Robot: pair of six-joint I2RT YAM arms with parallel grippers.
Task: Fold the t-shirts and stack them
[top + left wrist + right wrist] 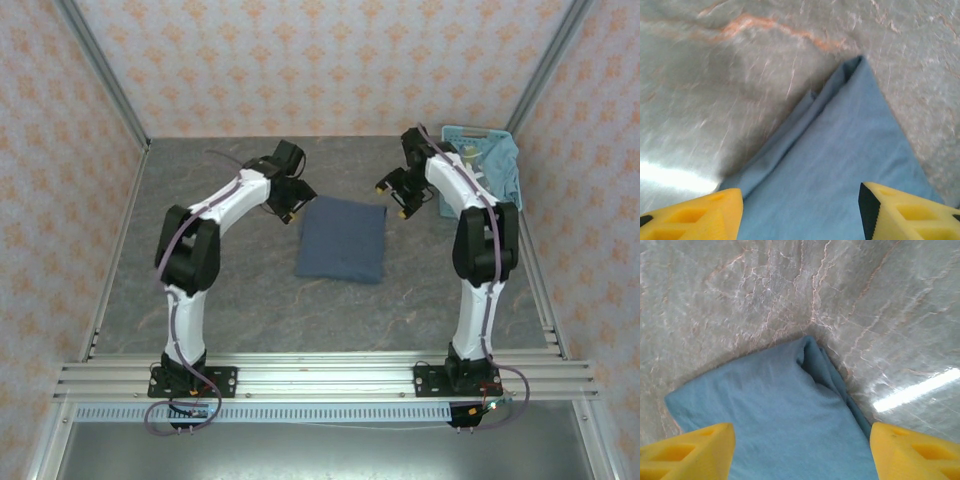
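I see the folded slate shirt lying flat in the middle of the table, between my two arms. My left gripper hangs over its far left corner, fingers spread wide and holding nothing. My right gripper hangs over the far right corner, likewise spread and empty. A teal shirt drapes over the basket at the table's far right corner.

The top view looks steeply down from the near side; both wrist views face, close up, corners of the folded slate-blue cloth t-shirt.
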